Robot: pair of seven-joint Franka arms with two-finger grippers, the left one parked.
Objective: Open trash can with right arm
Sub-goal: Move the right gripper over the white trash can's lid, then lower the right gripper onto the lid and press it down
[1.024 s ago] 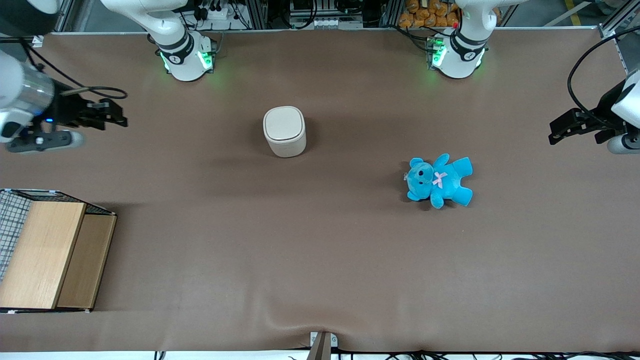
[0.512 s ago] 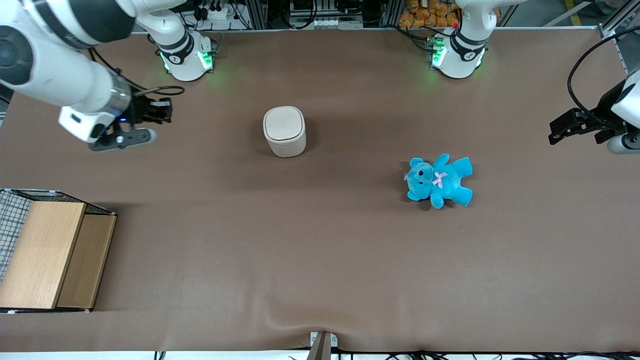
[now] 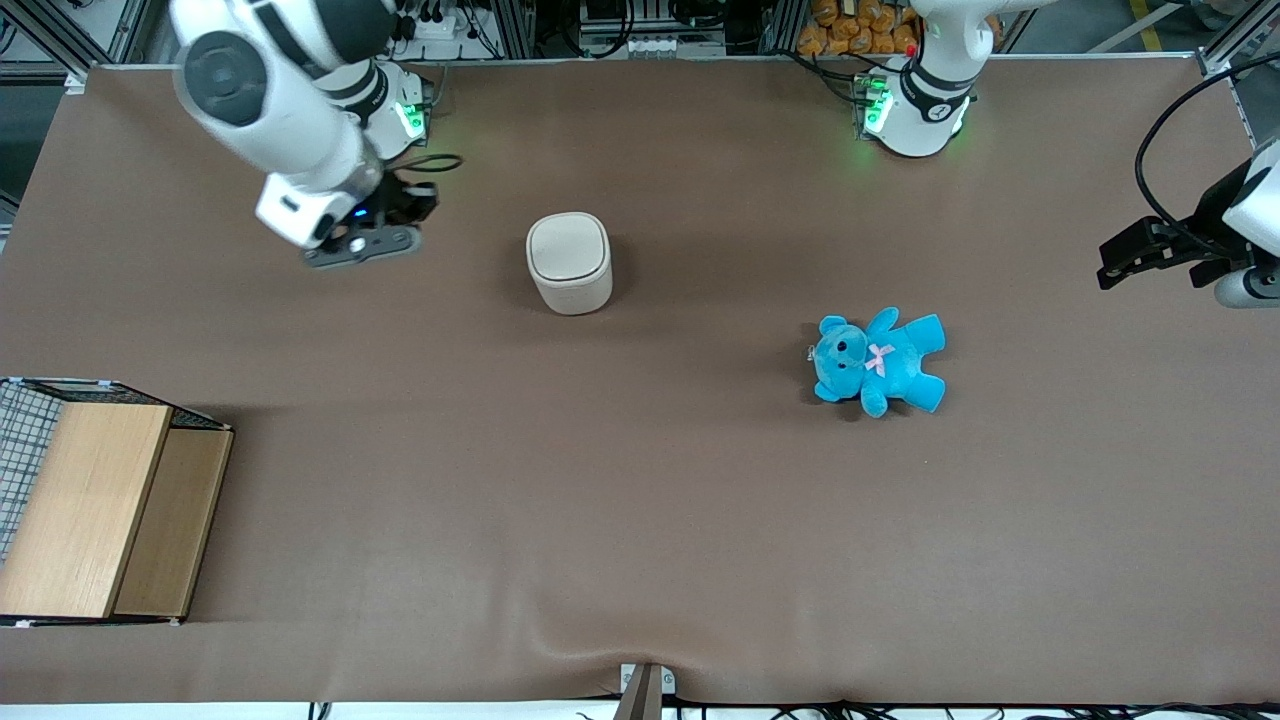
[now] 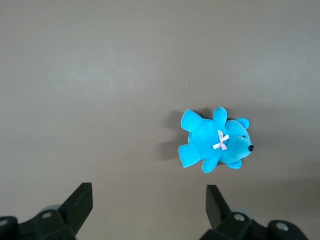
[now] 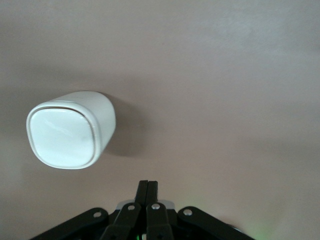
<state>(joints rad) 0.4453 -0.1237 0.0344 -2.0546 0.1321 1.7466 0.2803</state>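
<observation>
The trash can (image 3: 569, 262) is a small cream-white rounded-square bin standing upright on the brown table with its flip lid shut; the right wrist view also shows the trash can (image 5: 70, 129) from above. The right arm (image 3: 270, 85) reaches in from its base at the table's back edge. Its black gripper (image 3: 410, 205) hangs above the table beside the trash can, toward the working arm's end, apart from it. The gripper (image 5: 148, 185) is shut, its two fingers pressed together with nothing between them.
A blue teddy bear (image 3: 878, 361) lies on the table toward the parked arm's end, nearer the front camera than the trash can. A wooden-topped wire crate (image 3: 95, 505) stands at the working arm's end, close to the table's front edge.
The right arm has swung in from the table's end toward the trash can, carrying the gripper much closer to it. The trash can and teddy bear have not moved.
</observation>
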